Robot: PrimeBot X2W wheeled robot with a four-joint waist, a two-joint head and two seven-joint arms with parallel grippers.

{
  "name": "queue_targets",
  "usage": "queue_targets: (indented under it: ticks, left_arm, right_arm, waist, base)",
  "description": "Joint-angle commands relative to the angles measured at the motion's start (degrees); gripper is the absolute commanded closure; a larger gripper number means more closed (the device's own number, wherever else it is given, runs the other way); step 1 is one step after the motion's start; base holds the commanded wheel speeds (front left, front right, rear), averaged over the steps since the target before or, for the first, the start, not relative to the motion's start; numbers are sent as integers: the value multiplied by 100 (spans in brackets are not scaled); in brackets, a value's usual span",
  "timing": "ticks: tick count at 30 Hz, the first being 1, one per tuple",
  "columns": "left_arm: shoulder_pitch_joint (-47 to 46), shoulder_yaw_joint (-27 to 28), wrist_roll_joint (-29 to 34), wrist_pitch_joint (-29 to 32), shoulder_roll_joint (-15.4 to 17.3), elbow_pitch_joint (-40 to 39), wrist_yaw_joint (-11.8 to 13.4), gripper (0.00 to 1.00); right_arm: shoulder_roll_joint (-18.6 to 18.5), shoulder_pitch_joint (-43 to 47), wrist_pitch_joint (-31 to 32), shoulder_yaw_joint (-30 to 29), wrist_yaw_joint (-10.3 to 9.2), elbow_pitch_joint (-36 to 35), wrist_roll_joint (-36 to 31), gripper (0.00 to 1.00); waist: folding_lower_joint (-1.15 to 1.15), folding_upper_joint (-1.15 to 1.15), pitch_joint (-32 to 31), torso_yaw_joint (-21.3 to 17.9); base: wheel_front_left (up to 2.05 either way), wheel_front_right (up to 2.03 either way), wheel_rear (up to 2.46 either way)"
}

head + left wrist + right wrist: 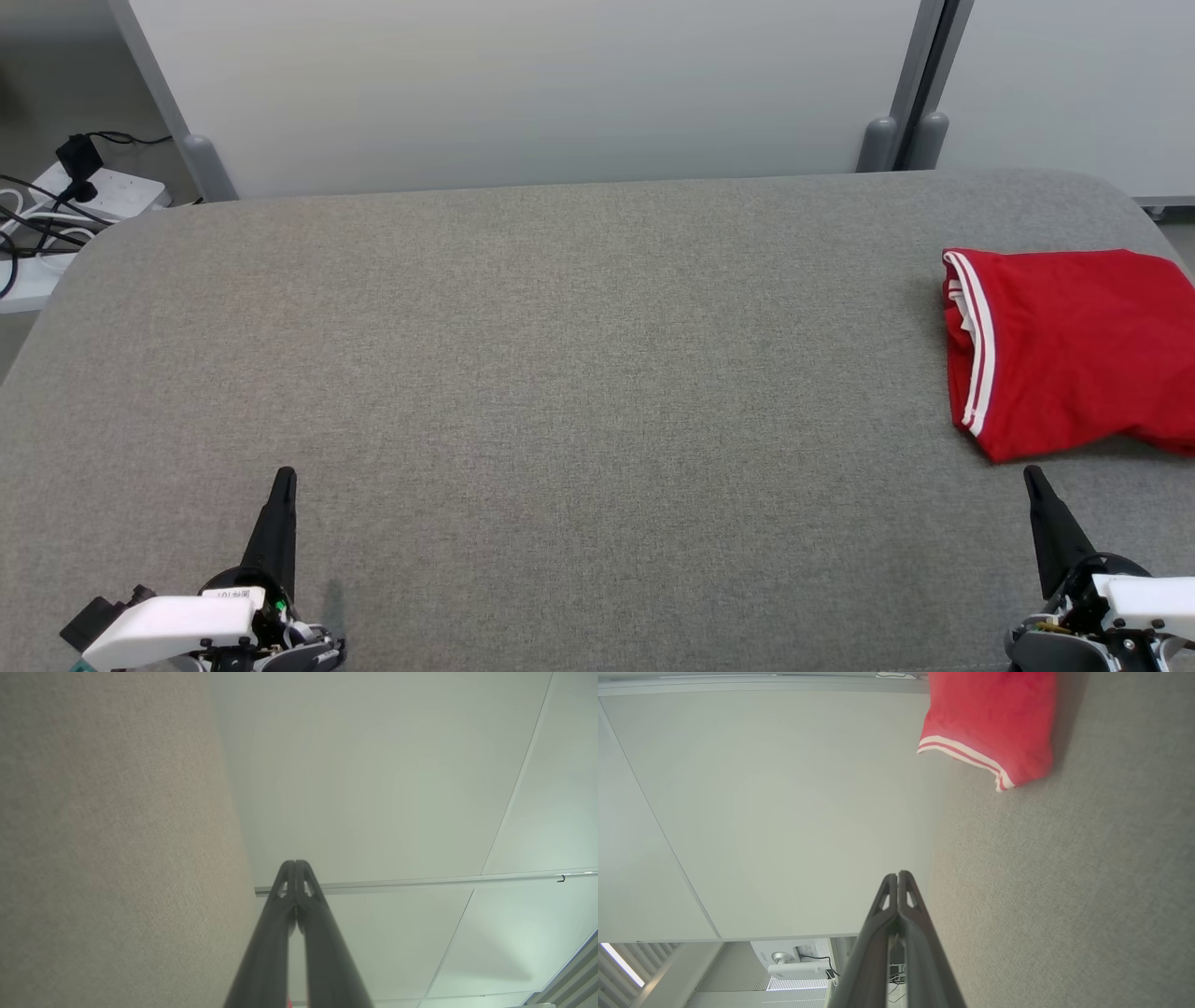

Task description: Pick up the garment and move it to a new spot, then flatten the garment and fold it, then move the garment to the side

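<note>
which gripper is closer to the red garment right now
Right. The right gripper sits just short of the red garment, at its near edge, fingers shut. The left gripper is far across the grey surface, also shut.

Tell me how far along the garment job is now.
Done, it seems: the red garment lies folded at the right side of the table. In hand: nothing; the left gripper and right gripper are shut, empty and apart from it. Nothing appears left.
</note>
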Motion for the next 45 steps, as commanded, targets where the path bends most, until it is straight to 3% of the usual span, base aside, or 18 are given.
queue_targets:
  ticks: [1,45]
  left_arm:
    - [-332,190,-20,38,109,-157,-43,100]
    - [-332,189,-21,37,109,-158,-43,100]
  right_arm:
    - [-83,-256,47,85,26,-178,65,100]
    - [-83,-256,46,86,26,-178,66,100]
  waist:
    - [0,0,0,0]
    - [0,0,0,0]
  base:
    - [0,0,0]
    - [0,0,0]
